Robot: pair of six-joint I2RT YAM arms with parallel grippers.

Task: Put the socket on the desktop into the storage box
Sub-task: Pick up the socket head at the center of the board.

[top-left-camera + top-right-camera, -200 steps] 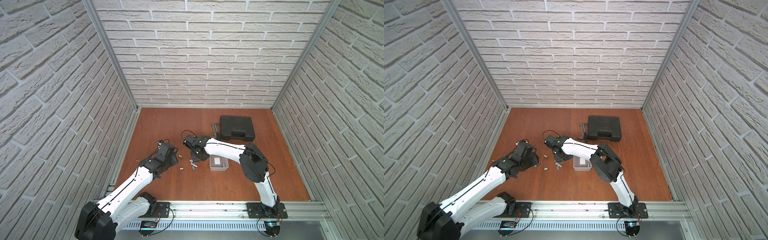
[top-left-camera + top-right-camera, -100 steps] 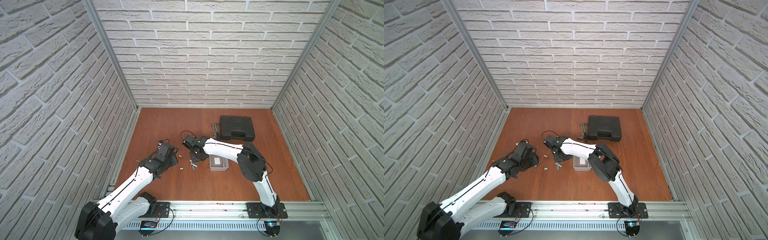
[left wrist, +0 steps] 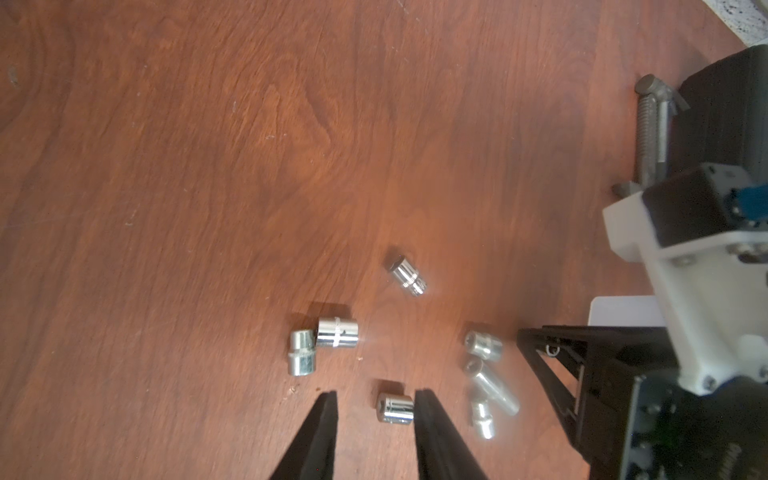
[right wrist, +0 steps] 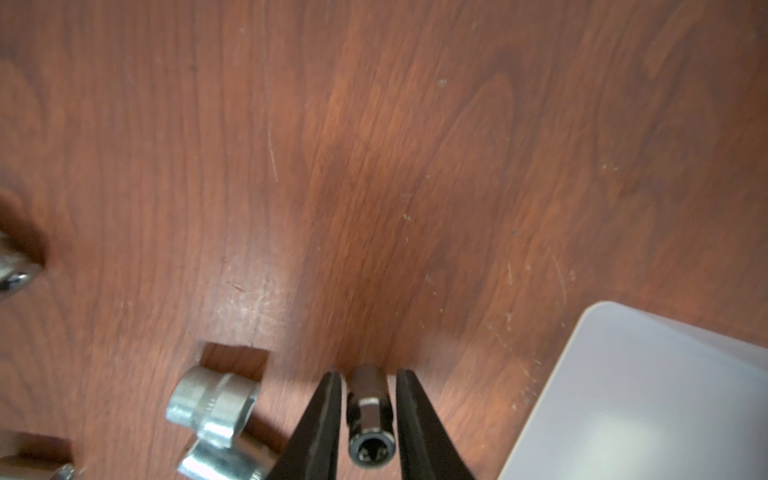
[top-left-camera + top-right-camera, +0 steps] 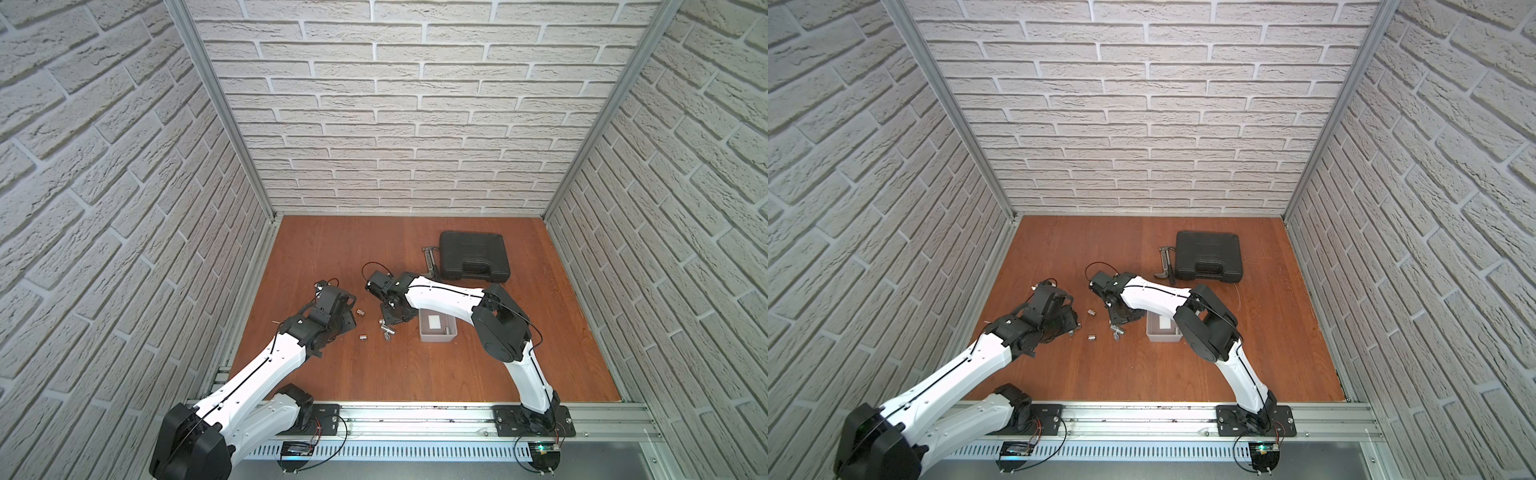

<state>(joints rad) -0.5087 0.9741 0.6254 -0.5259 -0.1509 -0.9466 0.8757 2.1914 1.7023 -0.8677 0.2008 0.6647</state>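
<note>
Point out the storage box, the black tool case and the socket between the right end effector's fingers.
storage box (image 5: 434, 337), in a top view, near wall.
black tool case (image 5: 471, 249), in a top view, lid middle.
socket (image 4: 370, 415), right wrist view, mid-body.

Reddish wood surface (image 5: 374, 370), white brick walls (image 5: 395, 124), left hand (image 5: 348, 325) low beside two loose sockets (image 5: 360, 311), right hand (image 5: 390, 319) down by a socket cluster (image 5: 386, 331), grey storage box (image 5: 437, 339) just beside it, black tool case (image 5: 473, 255) farther back, metal tool (image 5: 430, 262) alongside

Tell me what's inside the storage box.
A white square lies on the storage box floor, with what looks like one small socket beside it. The right arm covers its far corner.
</note>
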